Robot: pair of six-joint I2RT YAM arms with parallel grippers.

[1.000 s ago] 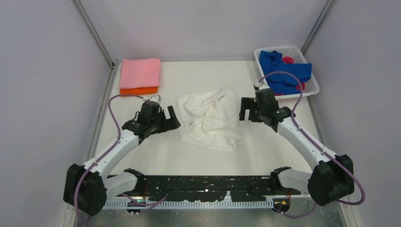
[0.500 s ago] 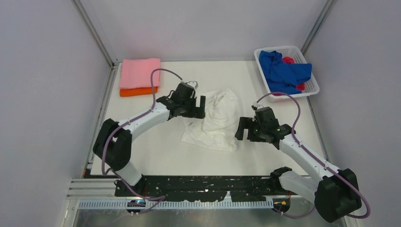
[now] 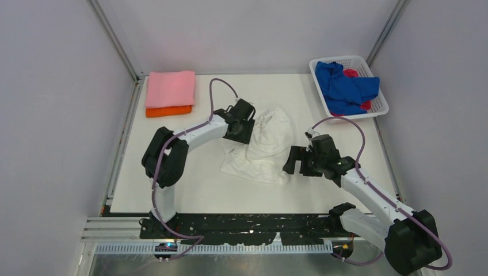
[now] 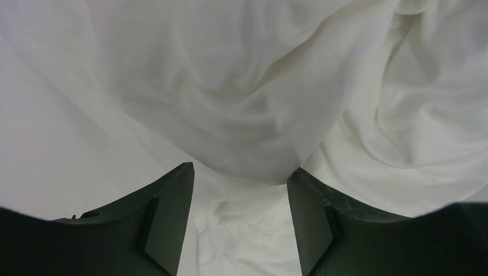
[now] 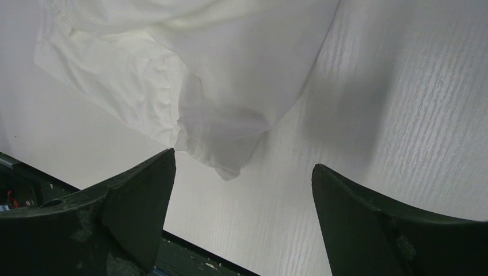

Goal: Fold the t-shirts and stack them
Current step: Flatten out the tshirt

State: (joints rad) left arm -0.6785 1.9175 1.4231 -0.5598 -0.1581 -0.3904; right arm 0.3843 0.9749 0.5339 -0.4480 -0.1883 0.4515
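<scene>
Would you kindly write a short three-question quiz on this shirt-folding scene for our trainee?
1. True or false: the pink t-shirt lies on the orange t-shirt.
2. Where is the blue t-shirt? A) in the basket B) on the folded pile C) in a claw
3. Which colour t-shirt lies crumpled between the left claw and the right claw?
Key: 1 true; 2 A; 3 the white t-shirt.

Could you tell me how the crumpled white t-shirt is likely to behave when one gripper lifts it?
The white t-shirt lies in soft folds, so it would probably hang limp from a pinch. It looks thin, so likely light. Pushed across the table, it would probably bunch rather than slide whole.
</scene>
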